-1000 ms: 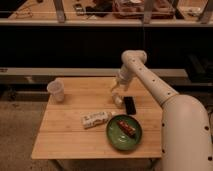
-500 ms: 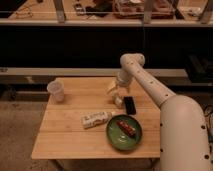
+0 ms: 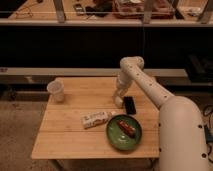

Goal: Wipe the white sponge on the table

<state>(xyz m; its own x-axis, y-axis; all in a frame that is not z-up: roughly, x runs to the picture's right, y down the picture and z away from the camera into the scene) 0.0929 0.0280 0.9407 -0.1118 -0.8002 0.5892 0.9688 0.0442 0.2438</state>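
Note:
The square light wooden table [image 3: 65, 136] with a plank-striped top fills the middle of the camera view. My white arm reaches in from the right, and the gripper [image 3: 118, 98] points down onto the table's right half, just left of the black phone [image 3: 130, 105]. The white sponge [image 3: 116, 103] lies right under the gripper's tip. Only a pale bit of it shows there, and the rest is hidden by the gripper.
A long white printed packet [image 3: 95, 119] lies near the table's middle. A green plate [image 3: 111, 136] holding a brown snack stands at the front right. A translucent cup [image 3: 56, 91] stands at the back left. A dark counter runs behind the table.
The gripper has come down onto the sponge, which lay uncovered below it before. The packet, plate, phone and cup have stayed put.

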